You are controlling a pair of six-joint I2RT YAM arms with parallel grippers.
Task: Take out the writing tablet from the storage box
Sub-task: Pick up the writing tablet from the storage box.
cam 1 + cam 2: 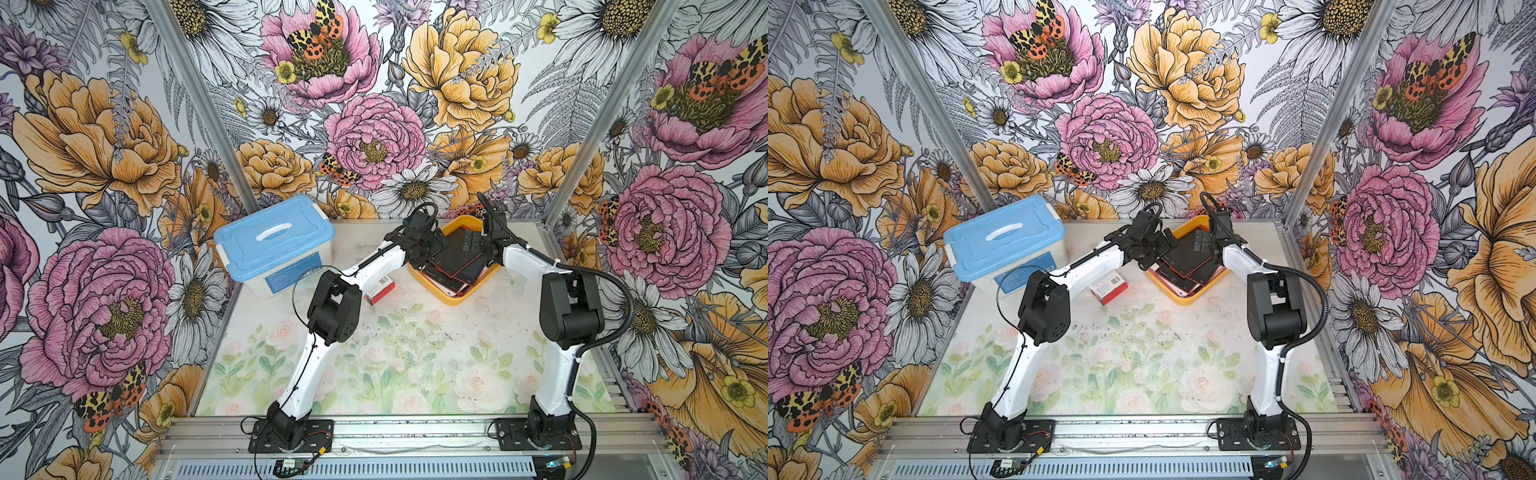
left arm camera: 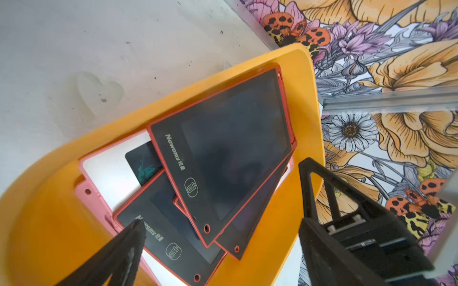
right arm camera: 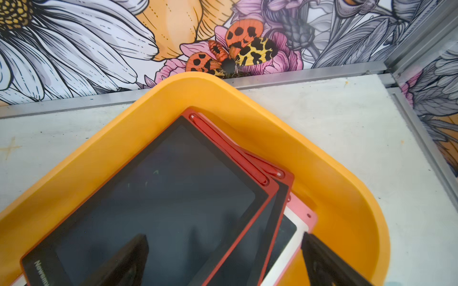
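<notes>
At the far left corner of the worktop sits the blue-lidded bin, shut and out of my way. Right of it, nearer the middle, lies a small red-and-white carton, partly under my left forearm.

My left arm rises from its base at the near edge, folds at a high elbow and runs out toward the far edge, with the wrist turned in over the left side of the box. The left claw stands wide and holds nothing. In its wrist view one finger hangs over a lower tablet and the other over the rim, so it straddles the stack. I judge that a set-up for pinching a tablet edge.

The box sits by the far edge, right of the middle, turned corner-on to me. The tablet I want is the top one, black with a red border. It lies askew on two more like it and a pink-and-white one, all fanned out inside the box. That fan leaves edges overhanging, which should give a finger somewhere to get under.

My right arm stands nearly upright from its base, its elbow high and its forearm angled in over the right side of the box. The right claw is also wide and empty. One finger is over the top tablet's screen and the other is near the rim. Whether either touches, I cannot tell.
</notes>
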